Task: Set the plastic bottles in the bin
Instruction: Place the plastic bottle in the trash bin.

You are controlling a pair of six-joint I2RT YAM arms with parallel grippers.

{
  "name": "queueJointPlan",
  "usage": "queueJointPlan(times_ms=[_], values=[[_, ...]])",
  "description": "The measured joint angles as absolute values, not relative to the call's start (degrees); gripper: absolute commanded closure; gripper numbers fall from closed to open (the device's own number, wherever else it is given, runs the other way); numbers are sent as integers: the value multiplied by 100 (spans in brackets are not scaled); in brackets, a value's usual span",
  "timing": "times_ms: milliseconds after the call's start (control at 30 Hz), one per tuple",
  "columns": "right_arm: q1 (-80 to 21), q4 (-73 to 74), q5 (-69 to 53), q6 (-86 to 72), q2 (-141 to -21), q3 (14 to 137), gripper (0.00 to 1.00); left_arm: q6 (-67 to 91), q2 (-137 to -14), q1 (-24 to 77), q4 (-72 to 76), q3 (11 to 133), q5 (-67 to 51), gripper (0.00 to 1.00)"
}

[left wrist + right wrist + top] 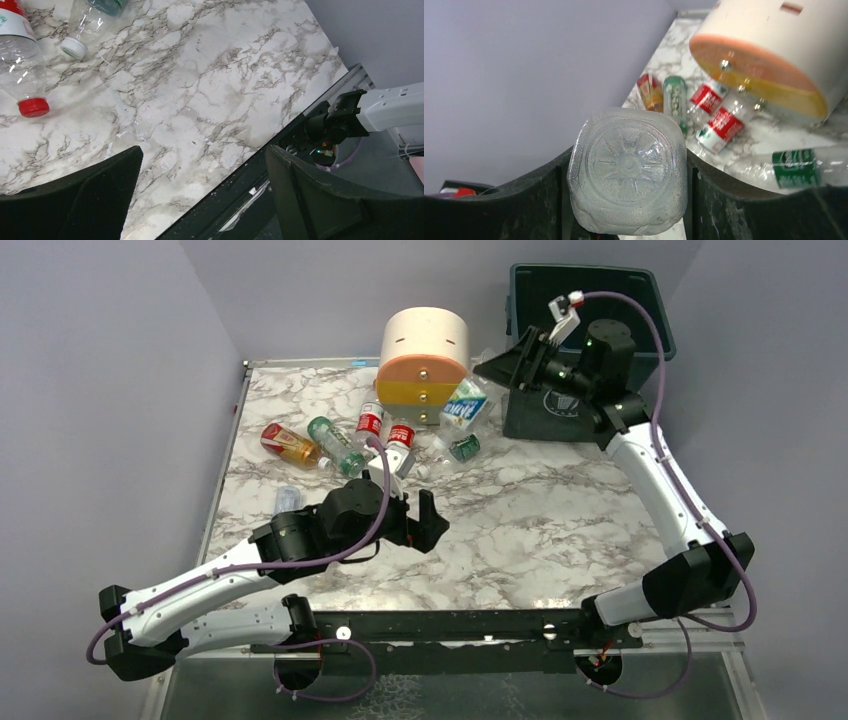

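Observation:
My right gripper (pixel 512 364) is shut on a clear plastic bottle (pixel 628 170), its ribbed base facing the wrist camera. It hangs just left of the dark green bin (pixel 640 290), near the front-left corner. Several more plastic bottles lie in front of the drawer unit: an orange one (pixel 285 443), a green one (pixel 335 445), two red-labelled (pixel 370 423) (pixel 400 435) and a green-labelled (pixel 462 447). My left gripper (pixel 430 520) stands open and empty over bare marble, in front of the red-labelled bottles. A red-capped bottle (pixel 22 55) shows at the top left of the left wrist view.
A cream-and-orange round drawer unit (pixel 425 355) stands at the back middle, close to the bottles and the bin. A small clear object (pixel 288 498) lies by the left arm. The table's near edge and black rail (pixel 260 170) run nearer to me than my left gripper.

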State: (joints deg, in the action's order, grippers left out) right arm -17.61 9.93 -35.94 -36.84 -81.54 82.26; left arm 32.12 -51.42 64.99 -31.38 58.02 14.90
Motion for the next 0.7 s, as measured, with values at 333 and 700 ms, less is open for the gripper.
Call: queueJointPlan(times_ms=[333,700], values=[[-84,574,-3763,-4359,-8914,9751,41,3310,-4936,6499,-3376,5780,1610,1],[1448,-497,-4106,-5559,-9531,10112,38,3341,-4934,6499,-3590,5771,1660,1]])
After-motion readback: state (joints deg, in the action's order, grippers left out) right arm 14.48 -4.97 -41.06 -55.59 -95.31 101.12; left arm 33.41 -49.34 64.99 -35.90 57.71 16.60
